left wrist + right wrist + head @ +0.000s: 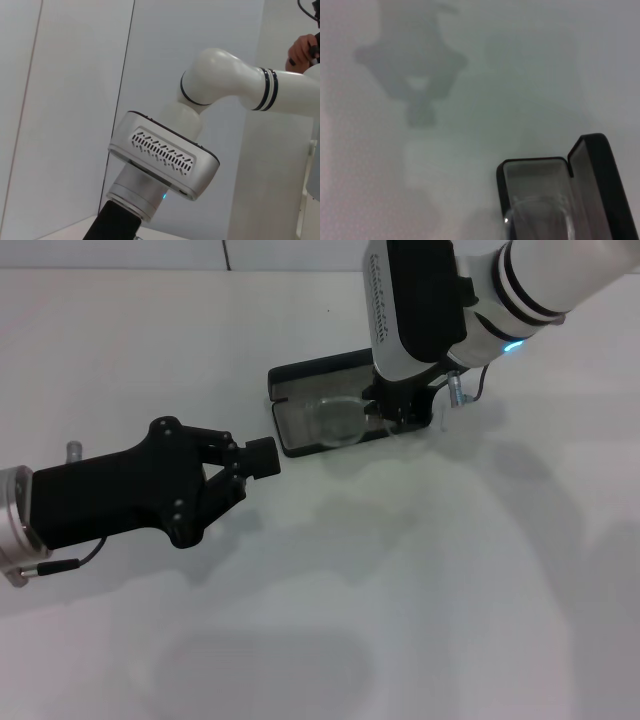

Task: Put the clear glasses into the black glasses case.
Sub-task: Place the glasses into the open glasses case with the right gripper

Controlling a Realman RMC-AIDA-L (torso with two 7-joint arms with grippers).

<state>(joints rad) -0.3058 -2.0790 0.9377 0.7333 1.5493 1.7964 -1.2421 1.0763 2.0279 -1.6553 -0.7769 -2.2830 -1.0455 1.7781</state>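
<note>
Black and open, the black glasses case lies on the white table ahead of me, its lid folded back on the far side and its grey-lined tray toward me. My right gripper is down at the right end of the case, directly over the tray; my own wrist hides the fingertips, so I cannot tell whether they are clamped or parted. The clear glasses hang over the tray, still held up at my right gripper: I can make out a round transparent lens against the lining, and my right wrist view shows a faint clear shape above the case's hollow. My left gripper hangs just beside the left end of the case, not touching it, fingers drawn together on nothing. I judge the placing nearly done: the glasses are just above the case. What remains is lowering them in, letting go, lifting my right arm away, and perhaps folding the lid down.
</note>
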